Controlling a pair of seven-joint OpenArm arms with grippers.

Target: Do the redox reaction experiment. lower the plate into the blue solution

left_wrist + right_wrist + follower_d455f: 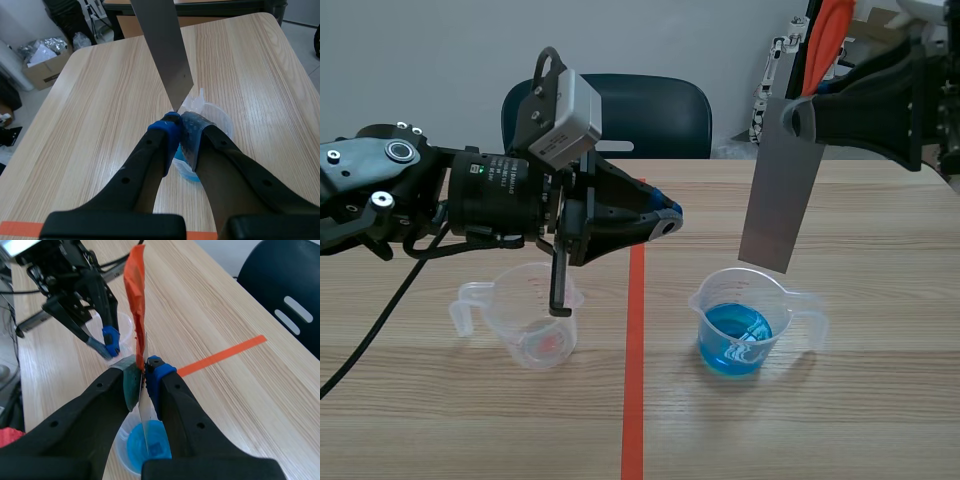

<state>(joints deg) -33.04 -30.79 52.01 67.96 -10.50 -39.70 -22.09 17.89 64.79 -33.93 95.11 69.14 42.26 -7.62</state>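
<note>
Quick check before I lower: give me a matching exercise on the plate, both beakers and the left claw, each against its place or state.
1. flat grey metal plate
2. clear plastic beaker with blue solution
3. clear plastic beaker without blue solution
4. left claw

A. shut on nothing
B. standing on the table, left of the orange tape line
C. held in the right claw, hanging over a beaker
D. standing on the table, right of the tape line

Pairs: 1-C, 2-D, 3-B, 4-A.
</note>
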